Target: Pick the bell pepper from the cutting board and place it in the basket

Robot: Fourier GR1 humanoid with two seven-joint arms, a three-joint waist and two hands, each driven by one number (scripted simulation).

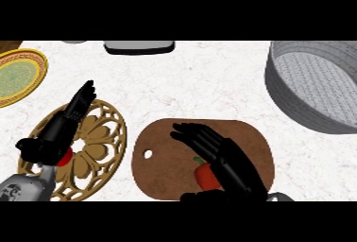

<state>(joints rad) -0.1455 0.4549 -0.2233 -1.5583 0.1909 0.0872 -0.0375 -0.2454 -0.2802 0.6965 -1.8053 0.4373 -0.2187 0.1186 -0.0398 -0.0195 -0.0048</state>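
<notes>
One pepper, not yet held.
The right hand [226,156] is over the bell pepper [204,176] on the cutting board [160,156], fingers straight and apart; closing off-centre may push it sideways.

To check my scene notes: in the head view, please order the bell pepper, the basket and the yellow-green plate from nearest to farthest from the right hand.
1. Bell pepper, on the cutting board, right beside the right hand.
2. Basket, upper right.
3. Plate, far upper left.

Steep head view over counter [209,80]
</notes>
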